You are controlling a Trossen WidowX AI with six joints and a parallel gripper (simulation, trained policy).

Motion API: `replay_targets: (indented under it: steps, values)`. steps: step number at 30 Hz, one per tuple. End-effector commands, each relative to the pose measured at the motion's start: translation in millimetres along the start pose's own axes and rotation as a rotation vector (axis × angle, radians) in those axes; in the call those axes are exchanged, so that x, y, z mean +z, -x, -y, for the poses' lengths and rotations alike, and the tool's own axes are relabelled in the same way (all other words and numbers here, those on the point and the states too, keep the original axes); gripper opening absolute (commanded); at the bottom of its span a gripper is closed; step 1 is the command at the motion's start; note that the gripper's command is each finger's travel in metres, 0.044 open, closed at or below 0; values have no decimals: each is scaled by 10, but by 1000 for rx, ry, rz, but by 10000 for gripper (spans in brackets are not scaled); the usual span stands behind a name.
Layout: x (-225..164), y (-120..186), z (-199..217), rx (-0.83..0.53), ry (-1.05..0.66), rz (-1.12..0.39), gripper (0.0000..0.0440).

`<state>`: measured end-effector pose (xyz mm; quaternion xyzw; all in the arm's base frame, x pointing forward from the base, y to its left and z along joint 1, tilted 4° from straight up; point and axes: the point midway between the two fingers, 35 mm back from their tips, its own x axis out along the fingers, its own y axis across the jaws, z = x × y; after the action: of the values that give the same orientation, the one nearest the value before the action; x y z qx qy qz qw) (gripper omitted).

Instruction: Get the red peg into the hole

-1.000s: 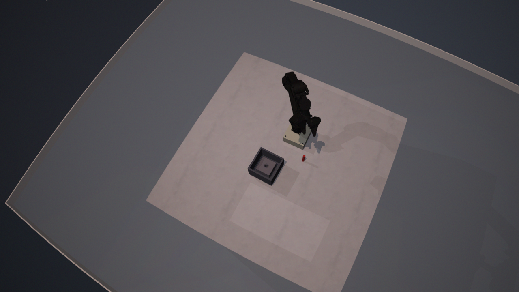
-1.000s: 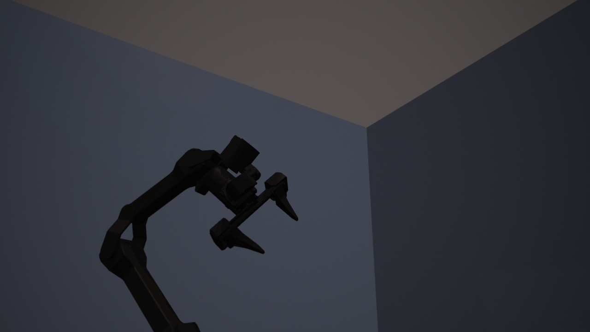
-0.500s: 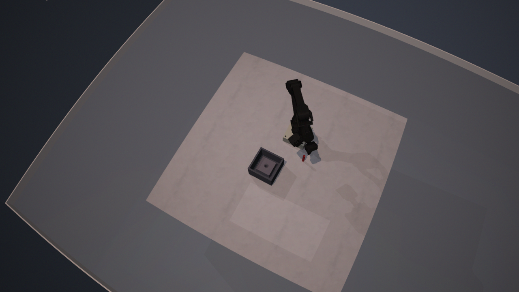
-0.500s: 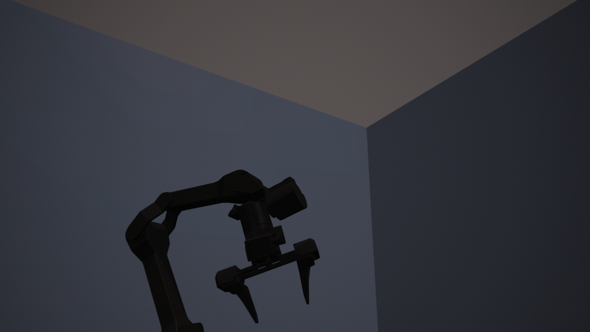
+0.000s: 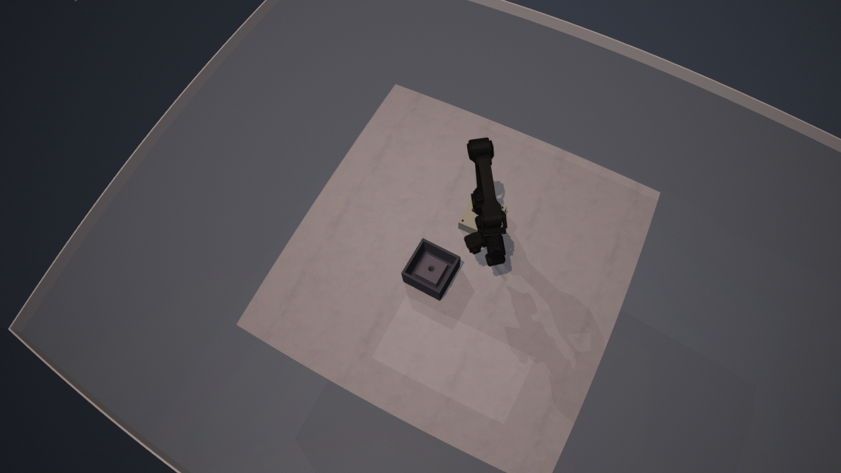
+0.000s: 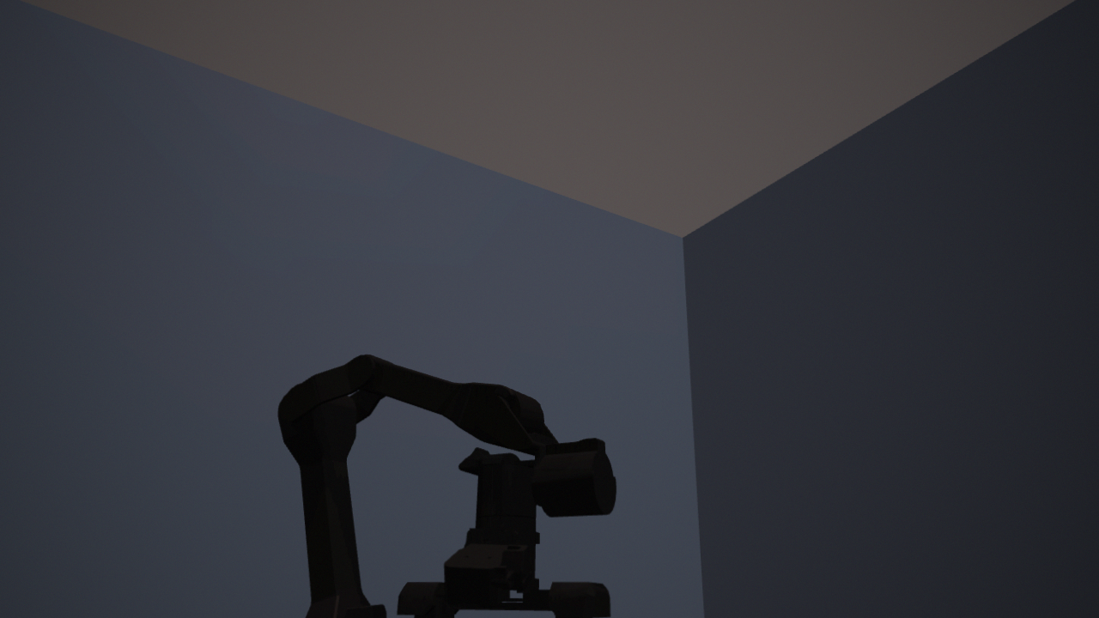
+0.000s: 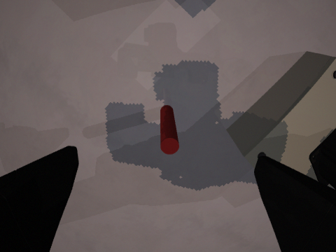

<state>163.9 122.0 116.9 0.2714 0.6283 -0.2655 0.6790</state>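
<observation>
Red cylindrical peg upright on the pale desk
The black two-fingered end effector is spread wide above it, gripping nothing; the dark square open box sits nearby.

You see dim blue walls meeting in a corner, the right one darker, under a brown ceiling. Below, your gray floor surrounds a pinkish square with soft shadows and one paler patch.

Dim lighting (hard shadows, 3 pics).
</observation>
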Motion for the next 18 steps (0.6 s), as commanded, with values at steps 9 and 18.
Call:
replay_targets:
  steps: [9,18]
  values:
    - [-13,-556,43,-61,-133,-9,426]
    - [-60,-952,15,-21,-196,-13,421]
